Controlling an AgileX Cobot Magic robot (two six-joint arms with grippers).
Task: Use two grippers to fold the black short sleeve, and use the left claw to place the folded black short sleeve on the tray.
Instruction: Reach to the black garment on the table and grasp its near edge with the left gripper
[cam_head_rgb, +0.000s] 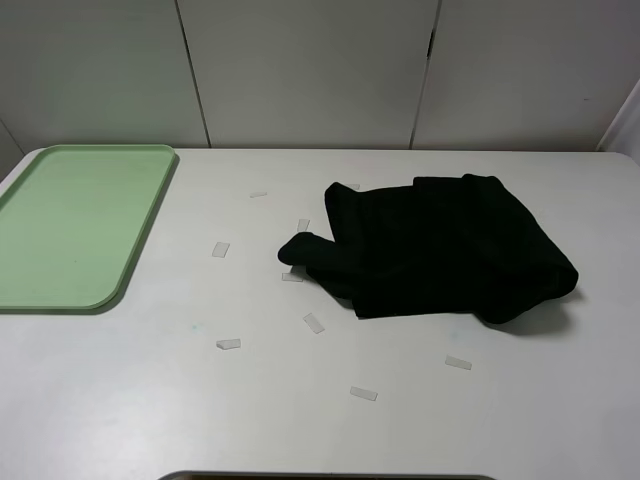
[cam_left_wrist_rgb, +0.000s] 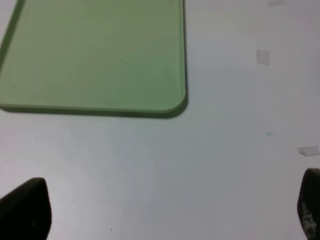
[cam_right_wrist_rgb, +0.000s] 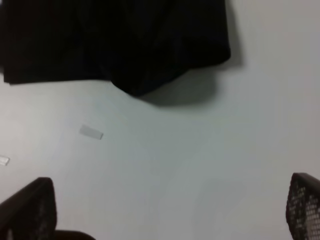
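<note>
Left pincer (cam_left_wrist_rgb: 167, 210) and right pincer (cam_right_wrist_rgb: 167, 207) wide apart, empty, above white table (cam_left_wrist_rgb: 235, 100).

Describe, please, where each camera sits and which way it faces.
Exterior high: mounted high, looking down over the table at the tray and the black short sleeve; no arm shows.
Left wrist: on the left arm, facing down at a tray corner; the left gripper shows, open.
Right wrist: on the right arm, facing down at the black short sleeve's edge; the right gripper shows, open.
Shared: exterior and left wrist see the tray; exterior and right wrist, the black short sleeve.
</note>
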